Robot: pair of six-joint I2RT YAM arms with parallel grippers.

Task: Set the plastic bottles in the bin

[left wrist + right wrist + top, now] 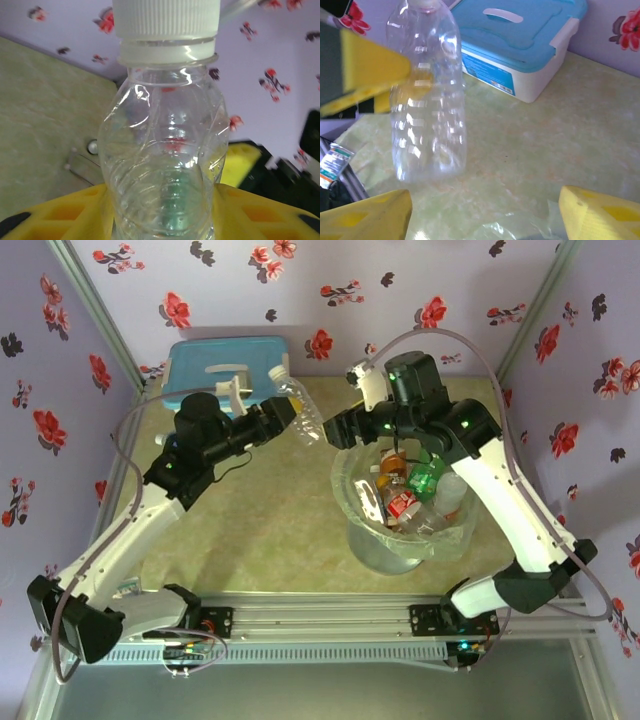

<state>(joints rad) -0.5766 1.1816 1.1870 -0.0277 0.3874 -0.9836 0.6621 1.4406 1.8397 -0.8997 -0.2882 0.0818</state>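
Observation:
My left gripper (283, 415) is shut on a clear plastic bottle (302, 412), held in the air left of the bin (385, 552). In the left wrist view the white-capped bottle (165, 130) stands between my yellow fingers (260, 212), cap pointing away. My right gripper (338, 428) hovers at the bin's left rim, just right of that bottle, open with nothing in it. In the right wrist view its jaws (485, 215) stand wide apart, with the held bottle (427, 100) beyond them. Several bottles (412, 490), red-labelled, green and clear, lie inside the bin.
A white box with a light-blue lid (215, 365) sits at the back left of the table, and is also in the right wrist view (520, 35). Flowered walls close off the back and sides. The bin's clear bag (520, 227) rumples below my right fingers.

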